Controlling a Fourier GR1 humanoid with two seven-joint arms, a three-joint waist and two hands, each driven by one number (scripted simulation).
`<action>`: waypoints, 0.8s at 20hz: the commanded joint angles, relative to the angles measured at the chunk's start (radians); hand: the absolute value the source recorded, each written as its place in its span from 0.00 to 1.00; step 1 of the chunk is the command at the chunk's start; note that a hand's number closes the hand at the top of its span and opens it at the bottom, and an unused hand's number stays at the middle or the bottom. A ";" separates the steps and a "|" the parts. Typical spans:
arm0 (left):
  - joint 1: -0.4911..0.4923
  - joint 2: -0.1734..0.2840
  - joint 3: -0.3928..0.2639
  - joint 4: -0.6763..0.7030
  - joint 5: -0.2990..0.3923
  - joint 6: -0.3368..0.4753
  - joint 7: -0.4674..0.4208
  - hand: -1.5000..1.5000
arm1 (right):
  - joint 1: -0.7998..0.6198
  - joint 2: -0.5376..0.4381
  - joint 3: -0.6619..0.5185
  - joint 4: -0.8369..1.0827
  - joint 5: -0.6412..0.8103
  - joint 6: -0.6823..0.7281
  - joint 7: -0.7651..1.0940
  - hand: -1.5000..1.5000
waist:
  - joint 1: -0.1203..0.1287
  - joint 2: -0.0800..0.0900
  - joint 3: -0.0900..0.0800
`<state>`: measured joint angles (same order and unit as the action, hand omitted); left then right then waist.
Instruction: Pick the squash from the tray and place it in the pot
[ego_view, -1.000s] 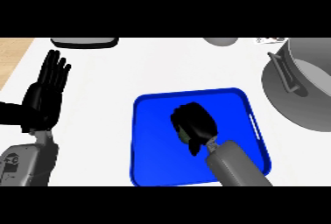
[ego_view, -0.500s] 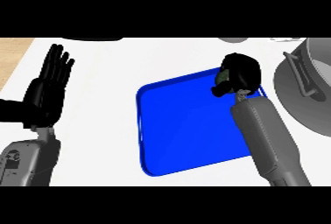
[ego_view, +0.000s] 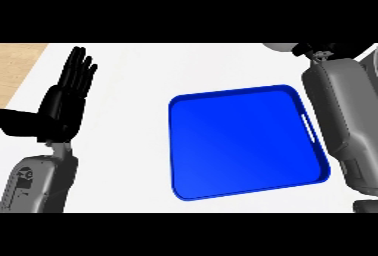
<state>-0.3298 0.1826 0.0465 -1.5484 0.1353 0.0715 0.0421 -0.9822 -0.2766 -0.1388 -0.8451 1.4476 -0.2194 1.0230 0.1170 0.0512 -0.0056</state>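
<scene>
- Left hand (ego_view: 65, 102): open, fingers straight, resting at the left.
- Tray (ego_view: 247, 141): now bare; squash not visible.
- Right forearm (ego_view: 341, 115): has swung past the tray toward the upper right; hand partly in view, likely carrying the squash potward.

Light is even and bright across the white counter (ego_view: 133, 165), with no glare. The blue tray (ego_view: 244, 140) carries a soft pale sheen running diagonally across its floor, right of the left hand (ego_view: 63, 107). That hand casts almost no shadow on the counter. Edges read crisp, without blur or bending toward the borders.
</scene>
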 joint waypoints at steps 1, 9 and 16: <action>-0.014 -0.022 -0.018 -0.004 -0.012 0.019 0.010 0.50 | -0.106 -0.065 -0.002 0.092 0.175 -0.029 0.247 1.00 | 0.009 -0.007 0.001; -0.009 0.005 0.016 0.028 -0.005 0.009 0.002 0.50 | -0.155 -0.084 -0.080 0.197 0.321 -0.065 0.382 1.00 | -0.036 -0.022 0.005; 0.053 0.000 0.024 0.003 -0.001 0.013 0.002 0.50 | -0.125 -0.089 -0.174 0.257 0.344 -0.077 0.375 1.00 | -0.069 -0.039 0.006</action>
<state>-0.3280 0.1854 0.0679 -1.5242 0.1302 0.0890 0.0536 -1.1188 -0.3688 -0.2747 -0.6119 1.7757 -0.2338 1.1958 0.0622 0.0217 -0.0003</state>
